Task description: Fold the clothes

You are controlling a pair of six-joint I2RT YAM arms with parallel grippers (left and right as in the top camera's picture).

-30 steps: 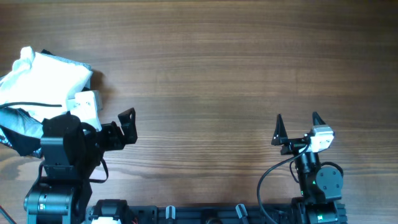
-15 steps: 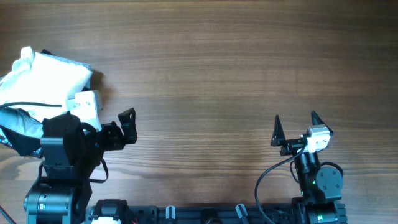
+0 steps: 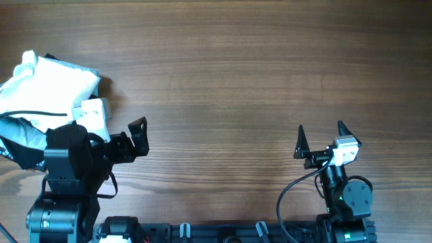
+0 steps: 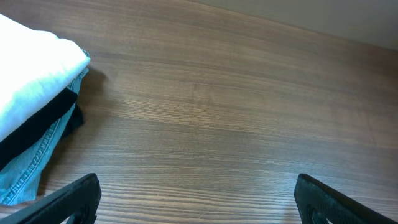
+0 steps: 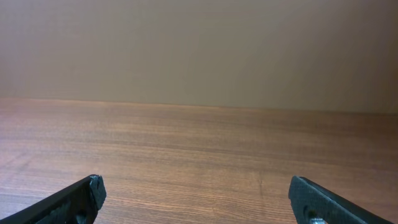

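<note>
The white shirt lies folded at the far left of the table, on top of a stack. It also shows in the left wrist view, over a black layer and a pale blue layer. No neck label shows. My left gripper is open and empty, just right of the stack and apart from it; its fingers frame bare wood. My right gripper is open and empty at the front right, far from the shirt; its wrist view shows only wood and a wall.
A black folded garment and a pale grey-blue folded garment lie under the shirt. The wooden table stretches to the right of the stack. The arm bases stand along the front edge.
</note>
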